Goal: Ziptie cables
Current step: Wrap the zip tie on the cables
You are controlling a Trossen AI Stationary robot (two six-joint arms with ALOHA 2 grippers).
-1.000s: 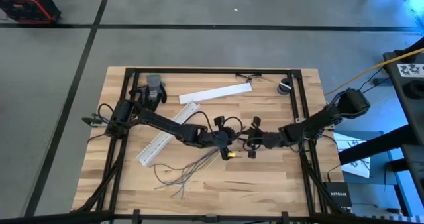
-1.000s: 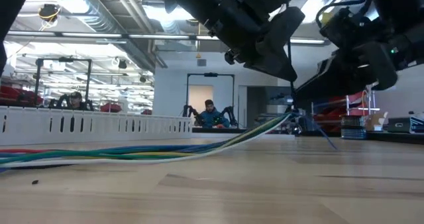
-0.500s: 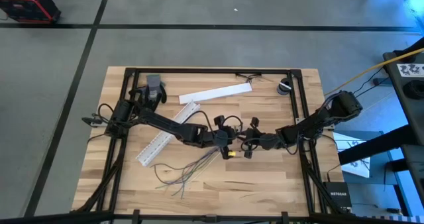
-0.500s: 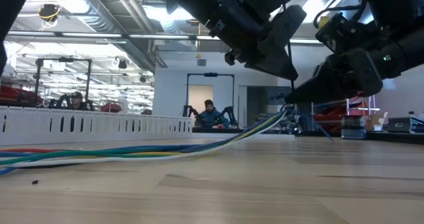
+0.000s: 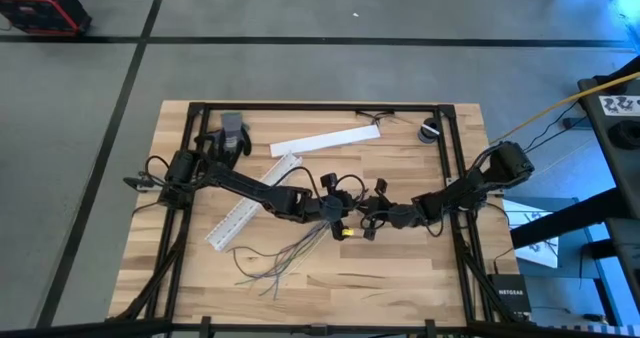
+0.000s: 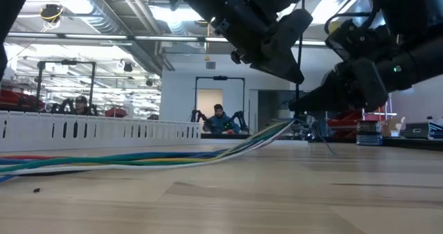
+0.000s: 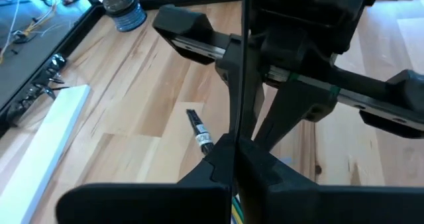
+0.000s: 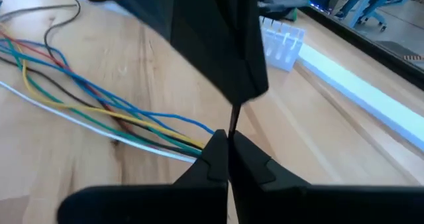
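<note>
The cables (image 5: 285,253) are a bunch of thin blue, yellow, green, white and dark wires (image 8: 99,108). They fan out on the wooden table and gather toward its middle. There the gathered end (image 6: 277,129) rises off the table to the two grippers. A thin black zip tie strap (image 6: 299,95) stands upright at that end. My left gripper (image 5: 340,221) and my right gripper (image 5: 366,223) meet tip to tip there, both shut on the strap, the right one lower. Whether the strap loops the bunch is hidden. My left gripper pinches the black strap (image 7: 244,121) between its two fingertips, slanting down from the table's left. The fingers lie across the strap, which stands upright past them. My right gripper pinches the same strap lower down (image 8: 232,126), just under the left fingertips, coming from the table's right. The wires' gathered end (image 8: 205,141) lies right beside its fingers.
A white slotted channel (image 5: 250,203) lies slanting under the left arm. A flat white strip (image 5: 325,141), a grey glove (image 5: 232,133) and a small roll (image 5: 430,130) sit at the far side. Black frame rails (image 5: 455,168) border the table. People sit in the room beyond (image 6: 220,116).
My right gripper has gone toward the table's left and a little down, closing in on the left gripper and the strap at the gathered end. The left gripper has risen a little, and the wires' gathered end has shifted slightly toward the table's left.
</note>
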